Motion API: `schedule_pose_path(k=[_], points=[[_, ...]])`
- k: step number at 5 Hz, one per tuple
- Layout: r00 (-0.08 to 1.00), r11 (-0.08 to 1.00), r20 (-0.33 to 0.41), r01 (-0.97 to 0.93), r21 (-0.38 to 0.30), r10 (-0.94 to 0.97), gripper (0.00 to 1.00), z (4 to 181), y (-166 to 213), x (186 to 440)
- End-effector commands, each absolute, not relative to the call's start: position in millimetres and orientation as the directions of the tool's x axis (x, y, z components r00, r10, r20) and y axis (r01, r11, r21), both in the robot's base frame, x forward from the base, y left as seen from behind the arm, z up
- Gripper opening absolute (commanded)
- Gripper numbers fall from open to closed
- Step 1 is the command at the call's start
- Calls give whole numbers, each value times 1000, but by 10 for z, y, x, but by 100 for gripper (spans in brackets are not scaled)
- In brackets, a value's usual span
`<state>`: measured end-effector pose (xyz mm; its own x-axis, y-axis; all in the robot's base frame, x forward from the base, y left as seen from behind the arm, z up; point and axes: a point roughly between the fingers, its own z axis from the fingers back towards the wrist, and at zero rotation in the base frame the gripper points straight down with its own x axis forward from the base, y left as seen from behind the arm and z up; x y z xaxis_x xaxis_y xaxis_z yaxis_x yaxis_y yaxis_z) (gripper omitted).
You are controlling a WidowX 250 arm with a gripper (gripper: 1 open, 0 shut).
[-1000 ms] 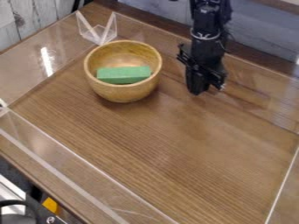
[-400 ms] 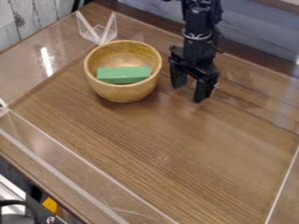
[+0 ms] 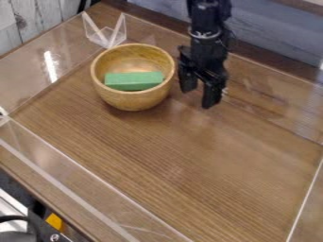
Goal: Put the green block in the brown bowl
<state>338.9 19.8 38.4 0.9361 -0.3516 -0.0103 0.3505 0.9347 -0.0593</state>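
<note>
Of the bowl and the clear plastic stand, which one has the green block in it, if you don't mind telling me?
The brown bowl: the green block sits inside it, while the clear stand behind it holds nothing.

No legible text, label, brand, number or sign.

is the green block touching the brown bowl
Touching: in the camera view the green block sits inside the brown bowl, tilted, resting against its inner wall.
</note>
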Motion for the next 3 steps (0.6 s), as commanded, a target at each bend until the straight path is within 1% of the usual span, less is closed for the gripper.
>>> schedule_pose_path(k=[1,3], points=[[920,921,59,389,-32,-387,100,631,212,3384],[892,891,61,452,-44,-449,100,581,185,3317]])
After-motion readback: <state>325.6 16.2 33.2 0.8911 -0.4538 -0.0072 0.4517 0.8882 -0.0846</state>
